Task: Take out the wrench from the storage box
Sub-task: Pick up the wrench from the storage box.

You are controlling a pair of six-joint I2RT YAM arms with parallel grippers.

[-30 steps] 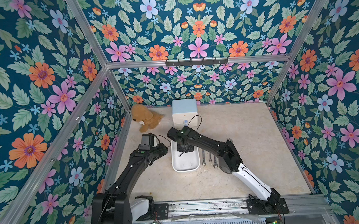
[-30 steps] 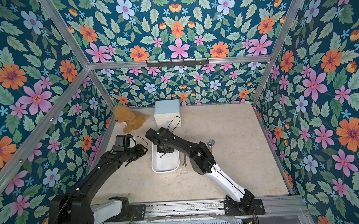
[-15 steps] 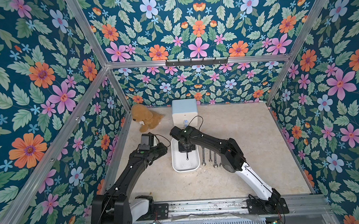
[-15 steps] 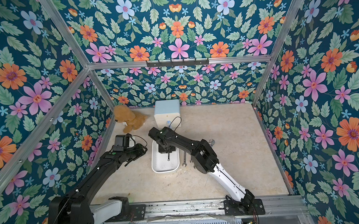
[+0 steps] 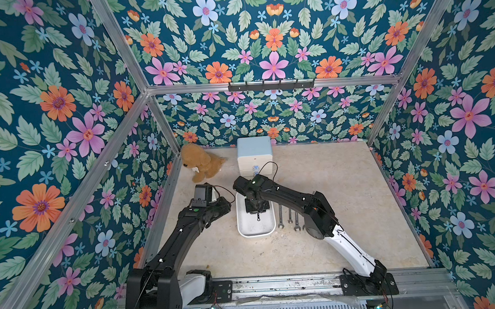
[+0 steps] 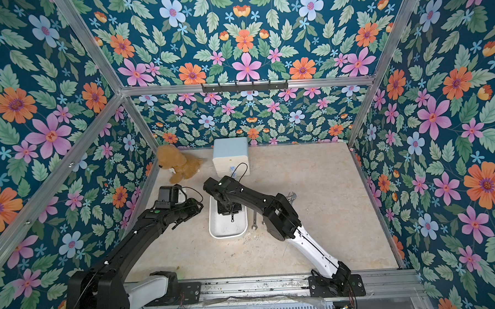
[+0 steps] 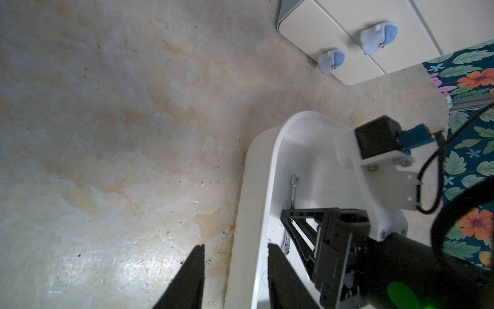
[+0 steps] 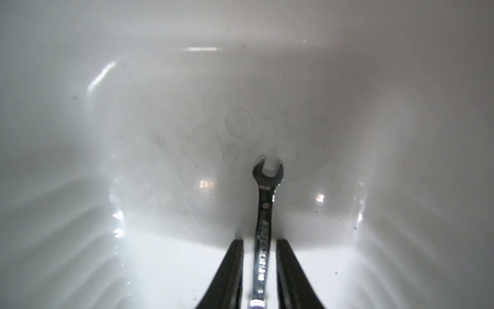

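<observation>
Now the right gripper (image 8: 259, 242) has slid from the far end of the box (image 5: 255, 234) toward its middle, jaws slightly apart astride the wrench (image 8: 264, 208) lying inside; the left gripper (image 7: 235, 248) hangs part open near the box wall, so we judge squeeze-and-lift comes next

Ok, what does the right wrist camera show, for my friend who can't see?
A wrench lies inside a white box, its open end pointing away from the camera. The two black tips of the right claw sit on either side of its handle, with thin gaps, not squeezing it.
</observation>
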